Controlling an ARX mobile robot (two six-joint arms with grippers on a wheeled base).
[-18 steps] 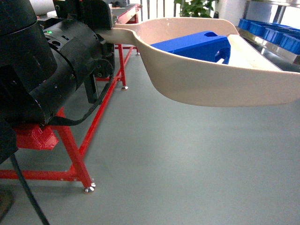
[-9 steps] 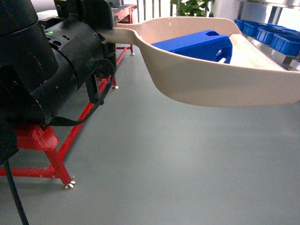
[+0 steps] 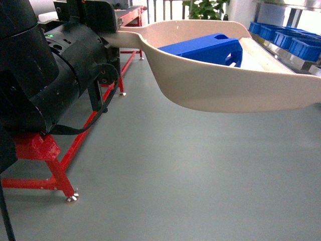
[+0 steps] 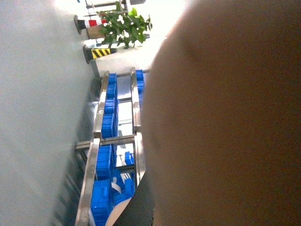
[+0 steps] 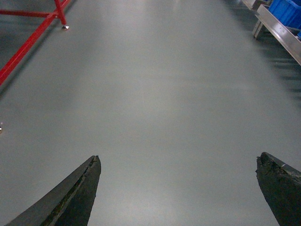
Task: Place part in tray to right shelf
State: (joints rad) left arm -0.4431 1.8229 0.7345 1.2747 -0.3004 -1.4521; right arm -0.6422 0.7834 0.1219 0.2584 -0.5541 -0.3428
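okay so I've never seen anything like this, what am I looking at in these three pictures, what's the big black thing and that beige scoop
It is a wheeled robot with two arms, seen from three cameras. The forward camera on its body shows its black left arm carrying a beige tray by the handle, with a blue part lying inside. The left wrist camera is mostly blocked by the tray's underside; beside it a steel shelf holding blue crates shows. The right wrist camera looks down at grey floor; the right hand is open and empty.

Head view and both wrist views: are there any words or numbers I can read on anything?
None can be read.
The part and tray: no print visible.
The striped cone and blue crates in the left wrist view: stripes only, any label too blurred to read.
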